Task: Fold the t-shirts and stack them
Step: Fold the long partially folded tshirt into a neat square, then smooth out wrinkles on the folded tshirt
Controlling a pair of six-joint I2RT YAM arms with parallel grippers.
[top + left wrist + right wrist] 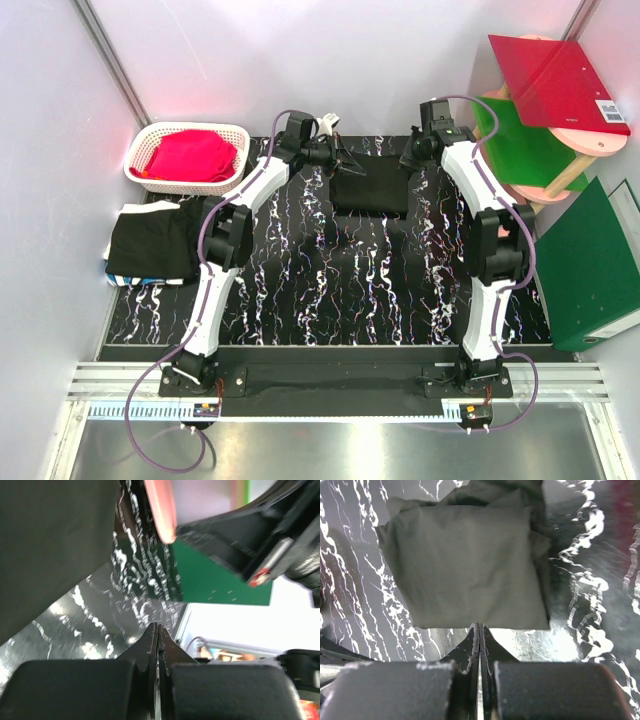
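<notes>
I see the left gripper (158, 630) pinched shut, empty; the right gripper (479, 628) likewise; the folded black cotton t-shirt (370, 188) lies upper centre.

Folded t-shirt (370, 190) far-centre; second t-shirt (150, 243) left edge

No legible word, brand or number anywhere. Closest to a label: a small white sticker (610, 110) with dark barcode-like print, stuck on the right-hand corner of the flat red plastic folder (550, 75) in the top view, lettering too small to read. Far below and to the left of that folder, along the near silver aluminium rail (340, 380), a pale measuring strip (130, 410) with fine dark tick marks, any figures on it too small to make out.
</notes>
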